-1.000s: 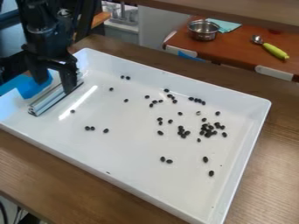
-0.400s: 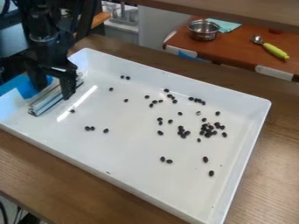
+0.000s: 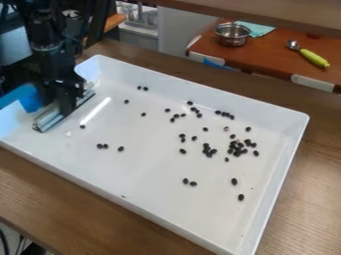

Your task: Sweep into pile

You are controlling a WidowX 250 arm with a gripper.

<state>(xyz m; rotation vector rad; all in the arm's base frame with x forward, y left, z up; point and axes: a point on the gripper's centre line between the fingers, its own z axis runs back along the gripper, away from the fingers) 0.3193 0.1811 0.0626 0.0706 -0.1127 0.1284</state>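
No text, label, brand, number or sign can be read.

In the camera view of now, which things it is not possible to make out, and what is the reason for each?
- Metal bar: part is hidden behind the gripper.
- White tray: its nearest corner is cut off by the bottom edge.
- Dark beans: in the densest cluster they overlap and are too small to count surely.
- Speck by the front wall: too small to identify.
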